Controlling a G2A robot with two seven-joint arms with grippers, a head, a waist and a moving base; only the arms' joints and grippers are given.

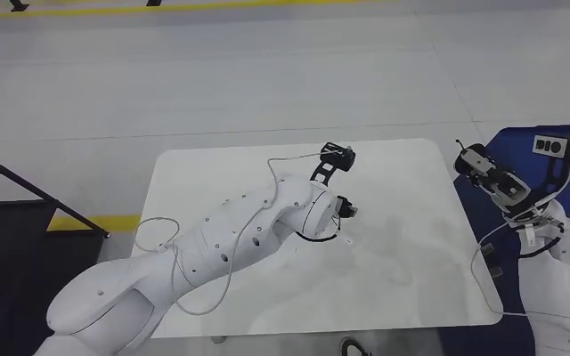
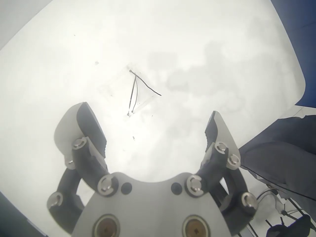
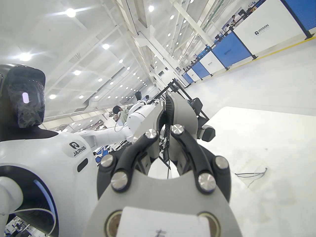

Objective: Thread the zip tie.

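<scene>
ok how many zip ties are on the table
3, it seems, on the table: one slanting zip tie, a second zip tie and a third zip tie side by side, meeting its head end. They're thin and overlap, so another may be hidden.

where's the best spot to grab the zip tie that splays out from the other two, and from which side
Probably its free tail, toward the tip: the zip tie lies flat on the table and crosses the other two ties near its other end. Come straight down with the open left gripper, jaws across the strap.
</scene>
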